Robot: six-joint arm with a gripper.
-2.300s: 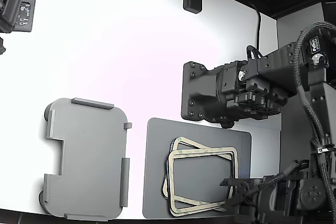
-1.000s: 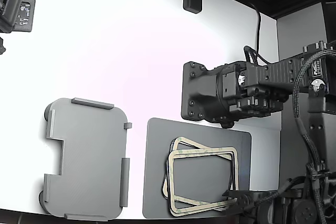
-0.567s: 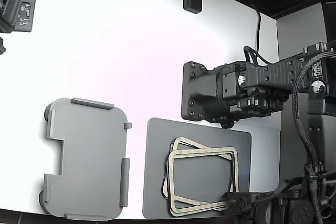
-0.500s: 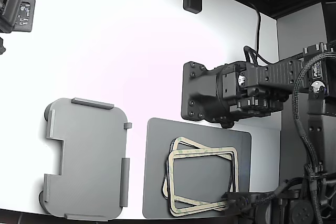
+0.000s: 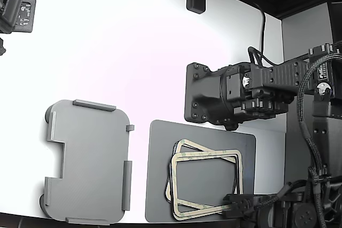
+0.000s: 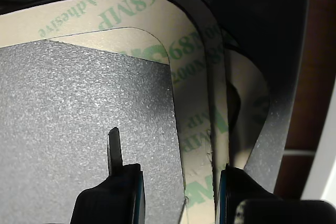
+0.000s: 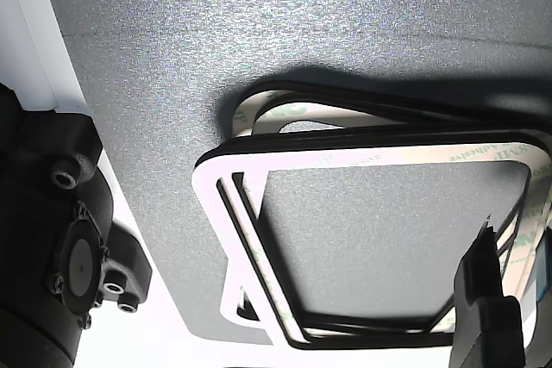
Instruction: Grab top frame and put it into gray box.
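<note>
top frame printed green "Adhesive", "468MP", "200MP"

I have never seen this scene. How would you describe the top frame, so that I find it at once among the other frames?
In the exterior view, find the dark gray mat to the right of the light gray box. A small pile of thin cream rectangular ring frames lies on it. The top frame is the uppermost one, lying squarer to the mat, its whole outline unbroken, while the frames beneath it peek out skewed.
</note>
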